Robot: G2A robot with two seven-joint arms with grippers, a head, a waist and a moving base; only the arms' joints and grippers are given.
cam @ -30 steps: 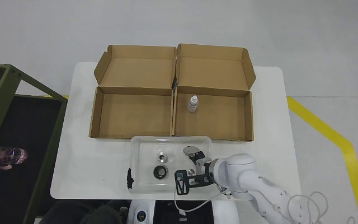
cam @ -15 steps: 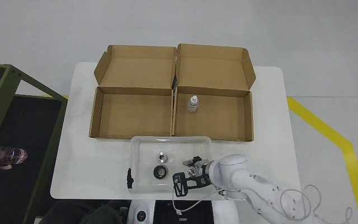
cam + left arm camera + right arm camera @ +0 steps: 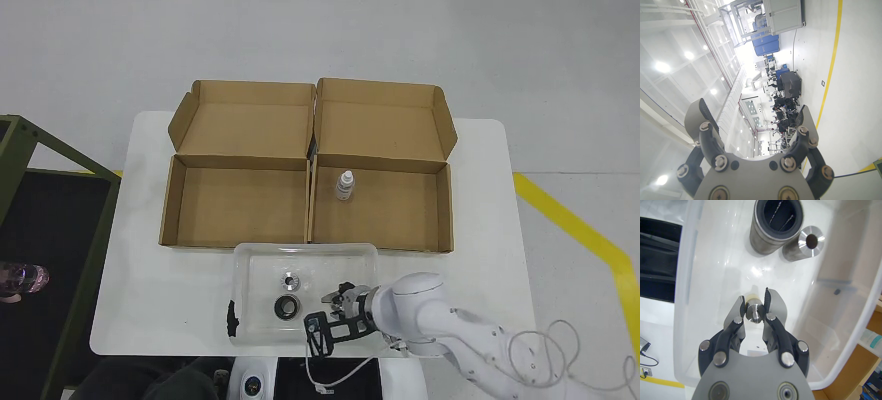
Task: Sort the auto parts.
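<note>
Nothing here can be read: no word, number or brand is legible. A pale sticker [image 3: 756, 352] on the floor of the clear bin [image 3: 821, 317] shows no print that can be made out. The blue cabinets [image 3: 765, 44] far off in the hall carry small white marks, too small to read. A small dark square sign [image 3: 823, 83] on the hall floor, near the yellow line [image 3: 837, 28], bears a pale figure, also illegible.
</note>
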